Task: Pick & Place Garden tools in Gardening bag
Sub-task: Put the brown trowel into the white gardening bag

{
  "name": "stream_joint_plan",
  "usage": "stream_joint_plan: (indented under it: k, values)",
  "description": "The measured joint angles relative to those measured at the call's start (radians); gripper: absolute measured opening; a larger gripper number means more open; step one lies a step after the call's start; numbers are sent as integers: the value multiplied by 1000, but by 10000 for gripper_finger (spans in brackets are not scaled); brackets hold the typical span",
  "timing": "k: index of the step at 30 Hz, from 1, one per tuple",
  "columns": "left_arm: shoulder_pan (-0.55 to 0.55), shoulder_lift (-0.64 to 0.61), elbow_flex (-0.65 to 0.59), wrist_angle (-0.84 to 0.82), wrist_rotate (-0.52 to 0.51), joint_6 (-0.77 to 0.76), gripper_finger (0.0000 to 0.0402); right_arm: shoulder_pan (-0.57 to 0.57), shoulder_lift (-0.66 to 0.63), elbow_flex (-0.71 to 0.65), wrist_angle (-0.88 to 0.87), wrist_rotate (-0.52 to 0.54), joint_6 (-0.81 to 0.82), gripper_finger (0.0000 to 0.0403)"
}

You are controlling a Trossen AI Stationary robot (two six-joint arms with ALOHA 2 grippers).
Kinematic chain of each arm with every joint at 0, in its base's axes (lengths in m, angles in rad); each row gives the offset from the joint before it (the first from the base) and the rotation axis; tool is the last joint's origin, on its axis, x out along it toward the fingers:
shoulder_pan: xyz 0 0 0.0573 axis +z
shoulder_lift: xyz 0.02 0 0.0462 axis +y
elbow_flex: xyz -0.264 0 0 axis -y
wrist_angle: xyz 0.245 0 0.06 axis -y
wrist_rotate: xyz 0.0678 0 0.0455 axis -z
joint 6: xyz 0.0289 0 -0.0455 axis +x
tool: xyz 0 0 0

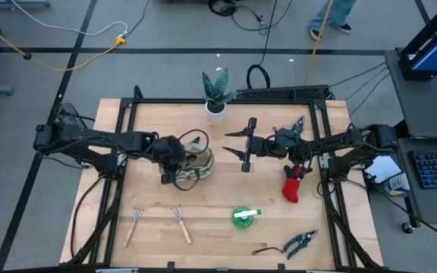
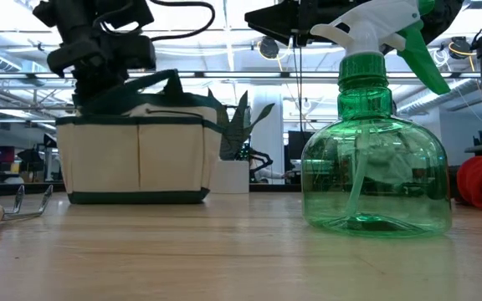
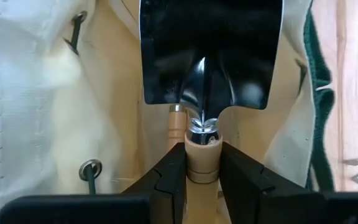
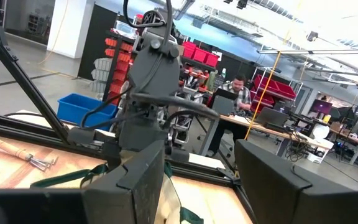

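While the left end effector [image 3: 202,180] is hanging over the open gardening bag [image 1: 196,165], it is clenching the wooden handle of a metal trowel [image 3: 211,53], whose blade is pointing down into the cream canvas inside; a second wooden handle seems to be lying deeper in the bag already, so I judge that at least one tool is stored and this one is about to be let go. The right end effector [image 1: 245,144] is waiting above the middle of the worktop [image 1: 218,235], with its fingers spread wide and holding nothing. Much work is remaining, in my judgement: two mini rakes [image 1: 158,224] are lying on the front part of the worktop; a green spray bottle [image 2: 376,163] is standing near them; one pair of pruning shears [image 1: 300,243] is lying at the front right and another pair [image 1: 297,125] at the back right; a red glove [image 1: 292,187] is resting close to the right arm. The worktop is pale wood inside a dark frame; a plant in a white pot [image 1: 216,95] is standing at its back edge; behind, a person is sitting at a desk in a workshop with red bins.
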Motion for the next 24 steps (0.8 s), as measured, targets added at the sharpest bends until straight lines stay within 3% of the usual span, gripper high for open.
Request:
stream_joint_plan:
  k: [10, 24]
  values:
    - [6, 68, -1, 21, 5, 4, 85, 0, 0, 0, 0, 0, 0, 194]
    - [68, 183, 1, 68, 103, 13, 85, 0, 0, 0, -15, 0, 0, 194]
